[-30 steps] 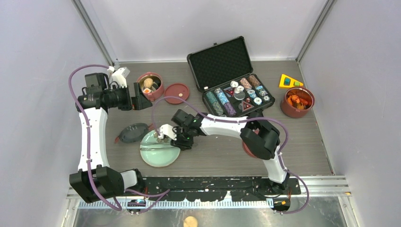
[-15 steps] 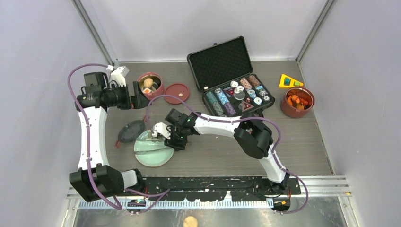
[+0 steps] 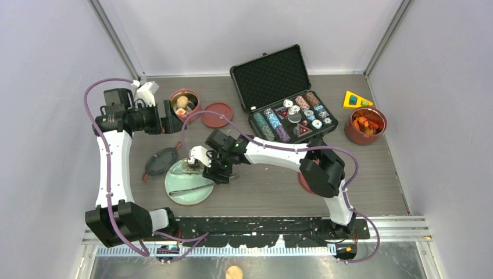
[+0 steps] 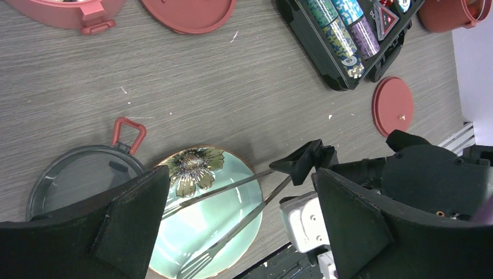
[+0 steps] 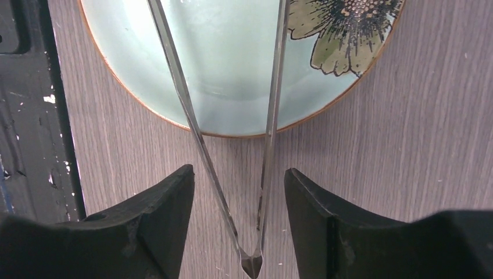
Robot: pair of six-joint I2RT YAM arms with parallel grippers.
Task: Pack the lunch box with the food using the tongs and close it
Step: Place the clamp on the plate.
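Straddling the tongs [image 5: 252, 263], right end effector [image 5: 238, 174] stands open

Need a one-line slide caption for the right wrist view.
Right gripper open astride the hinge end of the tongs, whose arms reach onto the green plate.

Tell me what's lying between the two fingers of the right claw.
The tongs, joined end inside the open right claw, arms reaching onto the green plate; the right wrist view shows it.
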